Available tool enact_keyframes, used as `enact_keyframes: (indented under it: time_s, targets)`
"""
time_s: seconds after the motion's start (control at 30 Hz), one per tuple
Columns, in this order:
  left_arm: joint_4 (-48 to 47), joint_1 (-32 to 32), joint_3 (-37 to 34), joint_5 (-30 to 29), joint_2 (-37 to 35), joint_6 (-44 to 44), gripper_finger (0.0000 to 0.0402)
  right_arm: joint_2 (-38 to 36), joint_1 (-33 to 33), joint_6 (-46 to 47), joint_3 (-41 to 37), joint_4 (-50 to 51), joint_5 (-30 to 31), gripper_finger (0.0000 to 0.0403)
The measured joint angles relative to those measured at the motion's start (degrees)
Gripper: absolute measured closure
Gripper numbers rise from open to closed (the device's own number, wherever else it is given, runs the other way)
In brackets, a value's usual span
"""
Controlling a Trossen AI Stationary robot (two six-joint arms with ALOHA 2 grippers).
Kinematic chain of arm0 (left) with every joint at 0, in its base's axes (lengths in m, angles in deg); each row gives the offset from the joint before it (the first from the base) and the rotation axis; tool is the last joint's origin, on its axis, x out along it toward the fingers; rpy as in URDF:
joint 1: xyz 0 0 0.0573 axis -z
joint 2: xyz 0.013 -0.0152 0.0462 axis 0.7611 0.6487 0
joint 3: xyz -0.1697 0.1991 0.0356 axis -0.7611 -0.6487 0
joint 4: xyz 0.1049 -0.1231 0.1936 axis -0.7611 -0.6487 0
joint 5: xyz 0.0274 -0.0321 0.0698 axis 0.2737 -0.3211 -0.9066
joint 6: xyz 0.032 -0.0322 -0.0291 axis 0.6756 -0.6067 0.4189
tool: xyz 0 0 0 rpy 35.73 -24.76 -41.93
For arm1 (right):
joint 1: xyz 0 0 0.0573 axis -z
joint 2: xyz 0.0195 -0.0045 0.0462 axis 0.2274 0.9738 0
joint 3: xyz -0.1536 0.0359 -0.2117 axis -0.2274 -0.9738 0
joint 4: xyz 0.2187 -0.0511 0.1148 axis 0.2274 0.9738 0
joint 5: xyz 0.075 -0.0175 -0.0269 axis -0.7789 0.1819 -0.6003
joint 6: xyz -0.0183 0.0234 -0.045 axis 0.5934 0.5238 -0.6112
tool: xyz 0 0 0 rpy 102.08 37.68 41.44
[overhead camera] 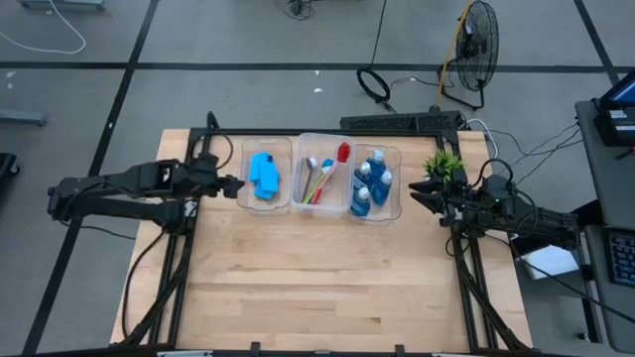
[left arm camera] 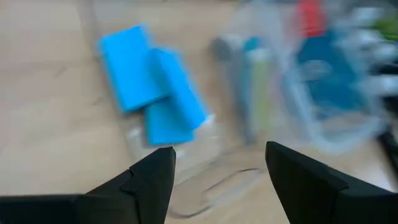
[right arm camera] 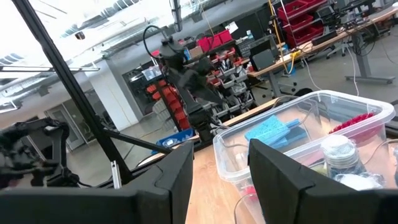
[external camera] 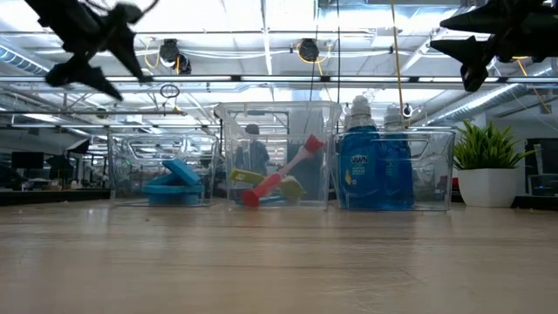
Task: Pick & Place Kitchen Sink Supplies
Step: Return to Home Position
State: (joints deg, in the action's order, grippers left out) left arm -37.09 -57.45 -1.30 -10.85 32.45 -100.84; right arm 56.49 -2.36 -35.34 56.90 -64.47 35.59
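Three clear bins stand side by side at the table's far middle. The left bin (overhead camera: pixel 244 159) holds blue sponges (overhead camera: pixel 264 175) lying flat and overlapping. In the middle bin (overhead camera: pixel 322 137), several brushes (overhead camera: pixel 319 178) lean, the red one's head uppermost. Blue-liquid bottles (overhead camera: pixel 371 183) stand upright in the right bin (overhead camera: pixel 396 164). My left gripper (overhead camera: pixel 236 183) hovers open just left of the sponge bin, above the table, with nothing between its fingers (left arm camera: pixel 155 177). My right gripper (overhead camera: pixel 417 193) hangs open and empty to the right of the bottle bin, pointing toward the bins.
A small green potted plant (overhead camera: pixel 444 164) stands at the far right, close behind my right gripper. The bare wooden tabletop (overhead camera: pixel 317 288) stretches from the bins to the near edge. A black power strip (overhead camera: pixel 397 121) lies along the table's far edge.
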Motion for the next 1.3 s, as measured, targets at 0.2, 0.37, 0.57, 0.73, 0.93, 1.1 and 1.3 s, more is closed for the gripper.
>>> enact_keyframes:
  time_s: [0.2,0.37,0.57,0.73,0.93,1.1,1.3]
  targets:
    - [14.0,6.3,0.0,-4.2,-4.2,14.2,0.0149,0.0,0.0,-1.3,0.0,-0.4,0.0,0.0261]
    - [21.2,10.9,0.0,-7.5,-7.2,24.7,0.0149,0.0,0.0,-3.2,0.0,-0.4,-0.1,0.0261]
    - [21.4,16.1,-1.3,-13.3,-11.0,28.6,0.0149,0.0,0.0,-4.4,0.0,1.3,-0.1,0.0261]
    - [21.6,19.6,-4.2,-18.5,-14.5,28.8,0.0149,-0.1,0.0,-4.4,0.0,1.9,-0.2,0.0261]
    - [23.4,22.9,-8.1,-21.7,-20.2,29.8,0.0149,-2.1,0.0,-4.7,0.0,1.9,0.0,0.0261]
    - [25.9,25.1,-11.7,-23.0,-25.8,32.9,0.0149,-3.0,0.0,-5.9,0.0,2.5,0.0,0.0261]
    - [26.2,26.7,-15.6,-23.2,-32.5,34.9,0.0149,-3.0,0.0,-5.7,0.0,3.5,0.0,0.0261]
